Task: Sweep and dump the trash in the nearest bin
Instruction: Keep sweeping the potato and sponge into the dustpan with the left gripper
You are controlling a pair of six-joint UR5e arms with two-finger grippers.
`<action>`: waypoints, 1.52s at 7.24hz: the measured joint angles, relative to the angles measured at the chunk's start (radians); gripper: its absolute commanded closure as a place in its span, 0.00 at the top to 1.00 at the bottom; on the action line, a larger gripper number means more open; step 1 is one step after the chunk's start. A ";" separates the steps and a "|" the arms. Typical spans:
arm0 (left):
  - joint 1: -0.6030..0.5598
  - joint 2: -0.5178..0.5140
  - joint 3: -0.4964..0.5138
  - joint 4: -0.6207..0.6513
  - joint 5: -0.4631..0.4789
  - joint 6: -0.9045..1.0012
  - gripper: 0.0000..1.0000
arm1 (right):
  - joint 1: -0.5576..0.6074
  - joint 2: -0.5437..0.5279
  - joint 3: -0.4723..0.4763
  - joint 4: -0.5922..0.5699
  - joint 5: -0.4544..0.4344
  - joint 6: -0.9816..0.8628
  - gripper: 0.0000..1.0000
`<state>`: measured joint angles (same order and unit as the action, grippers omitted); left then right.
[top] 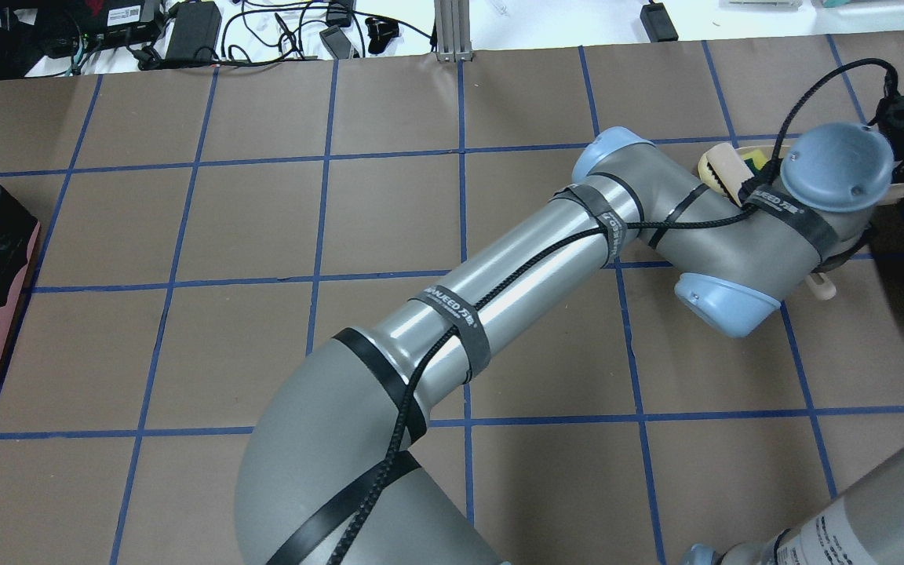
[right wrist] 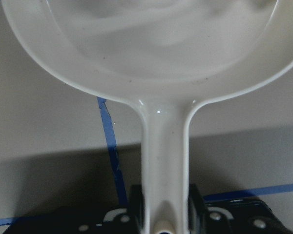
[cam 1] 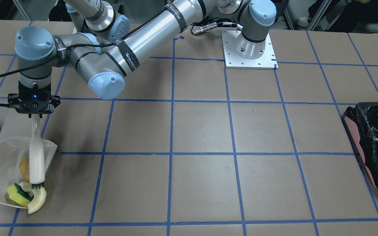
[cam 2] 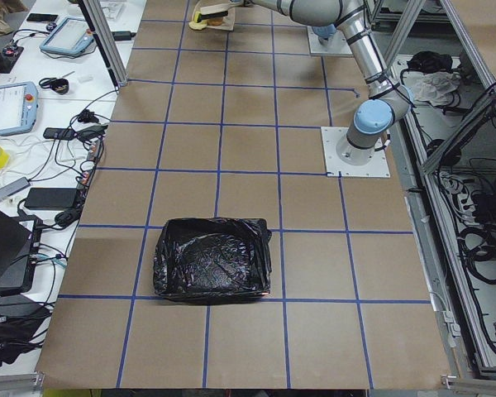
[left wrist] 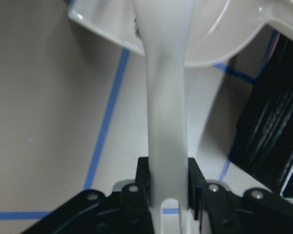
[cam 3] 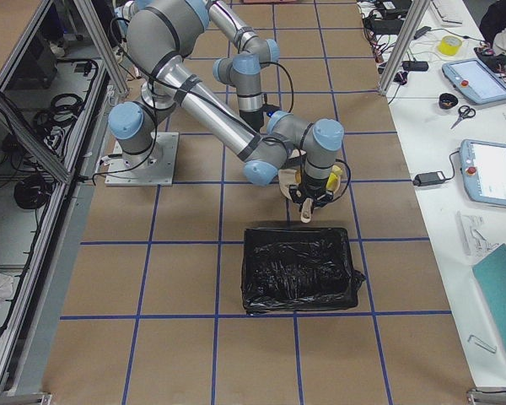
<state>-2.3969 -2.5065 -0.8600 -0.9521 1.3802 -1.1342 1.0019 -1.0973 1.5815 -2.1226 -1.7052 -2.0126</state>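
Front, overhead cameras face each other; both catch trash

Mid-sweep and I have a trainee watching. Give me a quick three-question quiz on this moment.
1. Multiple choice: what does the left gripper hold? A) a cloth B) the brush C) nothing
2. True or false: the orange lump lies inside the dustpan.
3. Fill in: the right gripper grips the dustpan by its ___.
Key: 1 B; 2 true; 3 handle.
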 measured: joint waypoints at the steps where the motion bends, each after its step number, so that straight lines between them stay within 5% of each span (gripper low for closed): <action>1: 0.045 0.011 -0.026 -0.006 0.020 0.077 0.00 | 0.000 0.000 0.000 0.000 0.008 -0.014 0.00; 5: 0.115 -0.053 -0.003 -0.011 0.104 0.239 0.00 | 0.000 0.002 0.001 0.001 0.012 -0.010 0.00; 11: 0.105 -0.166 0.127 -0.002 0.051 0.332 0.00 | 0.000 -0.005 -0.001 0.002 0.010 0.000 0.00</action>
<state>-2.2923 -2.6727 -0.7328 -0.9541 1.4311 -0.8018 1.0017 -1.1027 1.5810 -2.1201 -1.6947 -2.0126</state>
